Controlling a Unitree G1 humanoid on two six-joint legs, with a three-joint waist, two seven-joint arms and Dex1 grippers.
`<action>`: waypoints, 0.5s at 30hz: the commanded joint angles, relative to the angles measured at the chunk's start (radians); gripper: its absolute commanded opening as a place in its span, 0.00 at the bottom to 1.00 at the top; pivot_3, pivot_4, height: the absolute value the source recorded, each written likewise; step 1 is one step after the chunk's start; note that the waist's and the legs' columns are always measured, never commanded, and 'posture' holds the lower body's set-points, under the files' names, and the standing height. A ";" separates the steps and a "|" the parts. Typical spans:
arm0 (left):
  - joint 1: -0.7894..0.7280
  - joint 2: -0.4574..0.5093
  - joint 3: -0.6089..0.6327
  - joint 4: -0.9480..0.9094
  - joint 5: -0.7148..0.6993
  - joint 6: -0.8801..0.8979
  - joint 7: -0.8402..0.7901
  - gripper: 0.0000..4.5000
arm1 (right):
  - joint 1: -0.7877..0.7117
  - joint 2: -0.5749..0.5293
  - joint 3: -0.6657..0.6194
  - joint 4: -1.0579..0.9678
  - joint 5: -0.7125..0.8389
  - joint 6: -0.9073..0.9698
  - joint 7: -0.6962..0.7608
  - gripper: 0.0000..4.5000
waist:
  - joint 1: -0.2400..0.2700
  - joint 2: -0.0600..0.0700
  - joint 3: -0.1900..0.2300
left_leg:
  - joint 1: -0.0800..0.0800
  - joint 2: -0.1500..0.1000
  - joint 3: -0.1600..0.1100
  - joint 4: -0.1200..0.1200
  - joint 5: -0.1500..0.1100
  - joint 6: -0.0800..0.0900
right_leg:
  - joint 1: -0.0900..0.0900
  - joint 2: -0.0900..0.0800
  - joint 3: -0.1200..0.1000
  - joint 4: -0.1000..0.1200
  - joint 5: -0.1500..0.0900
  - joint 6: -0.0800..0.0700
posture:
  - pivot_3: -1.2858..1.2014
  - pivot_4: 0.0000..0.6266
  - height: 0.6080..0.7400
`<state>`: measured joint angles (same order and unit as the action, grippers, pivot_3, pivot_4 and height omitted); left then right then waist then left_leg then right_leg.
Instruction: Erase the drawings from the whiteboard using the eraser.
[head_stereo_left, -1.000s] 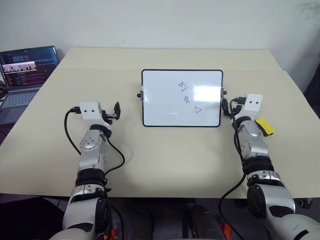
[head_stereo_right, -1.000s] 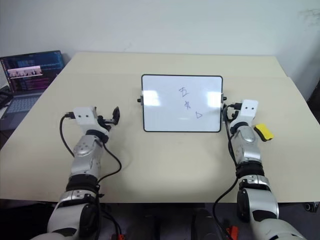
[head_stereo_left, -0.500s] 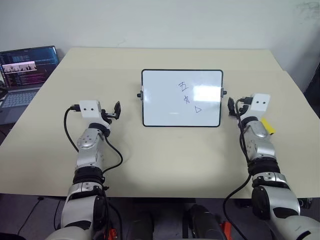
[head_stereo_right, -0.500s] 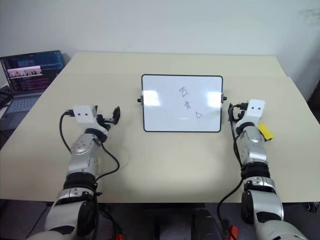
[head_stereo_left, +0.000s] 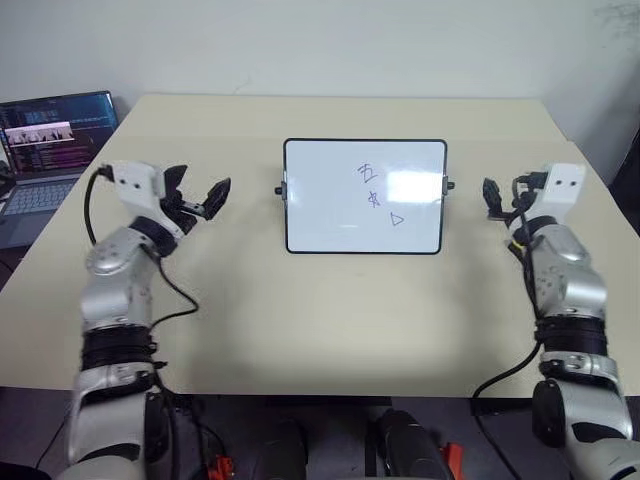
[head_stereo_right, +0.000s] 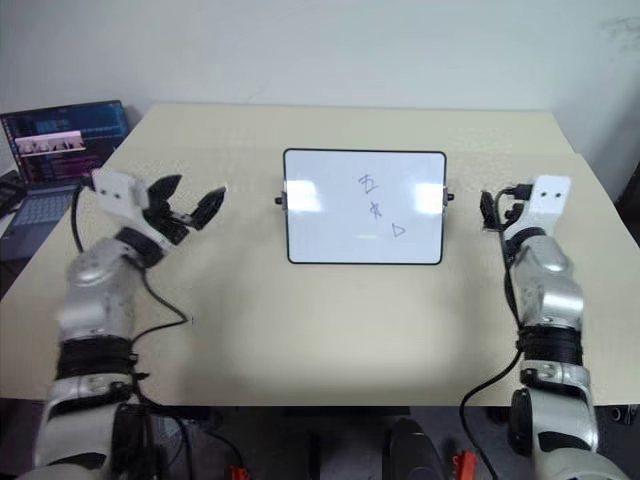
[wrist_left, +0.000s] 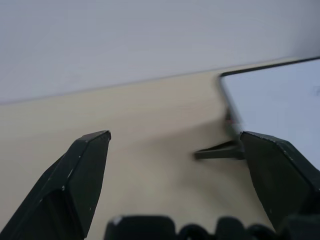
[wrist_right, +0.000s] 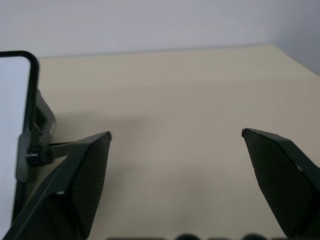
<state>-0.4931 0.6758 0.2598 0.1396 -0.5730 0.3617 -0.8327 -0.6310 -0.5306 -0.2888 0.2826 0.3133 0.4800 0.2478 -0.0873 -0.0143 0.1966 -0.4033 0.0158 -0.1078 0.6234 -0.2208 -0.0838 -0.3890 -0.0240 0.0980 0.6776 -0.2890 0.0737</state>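
flanking whiteboard (head_stereo_left: 364, 196) | both arms clear of edges | drawings (head_stereo_left: 376, 196) intact

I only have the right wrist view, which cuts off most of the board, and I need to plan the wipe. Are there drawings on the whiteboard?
Observer: Yes, three small blue drawings sit around the middle of the whiteboard, beside a glare patch.
Operator: Where is the left gripper?
Observer: The left gripper is open, in the air left of the board and apart from it.
Operator: Anything else nearby?
Observer: An open laptop stands beyond the left edge of the table.
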 joint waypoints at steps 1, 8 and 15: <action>-0.027 0.032 -0.062 -0.184 -0.114 0.148 -0.117 1.00 | -0.007 -0.123 -0.041 -0.072 0.039 0.183 0.060 1.00 | 0.012 0.000 0.001 | 0.000 0.000 0.000 0.000 0.000 0.000 | 0.000 0.000 -0.001 0.000 -0.001 0.000 | 0.52 0.24 1.00; -0.171 -0.162 -0.355 -0.106 0.114 0.035 -0.093 1.00 | 0.010 -0.311 -0.022 -0.011 0.030 0.362 0.191 1.00 | 0.028 0.000 0.001 | 0.002 -0.001 0.001 0.002 0.000 0.000 | 0.003 0.000 0.000 -0.001 -0.001 0.000 | 0.52 0.24 1.00; -0.176 -0.369 -0.528 0.045 0.302 -0.187 -0.105 1.00 | 0.042 -0.419 0.086 0.081 0.013 0.417 0.393 1.00 | 0.018 0.000 0.001 | 0.001 -0.001 0.002 0.000 -0.001 0.001 | 0.001 0.000 0.002 -0.003 -0.001 0.000 | 0.52 0.24 1.00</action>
<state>-0.6611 0.3130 -0.2561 0.1871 -0.2992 0.2256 -0.9288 -0.5782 -0.9175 -0.2048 0.3743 0.3314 0.8947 0.6003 -0.0692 -0.0145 0.1977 -0.4023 0.0151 -0.1054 0.6235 -0.2217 -0.0823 -0.3882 -0.0239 0.1002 0.6747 -0.2905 0.0738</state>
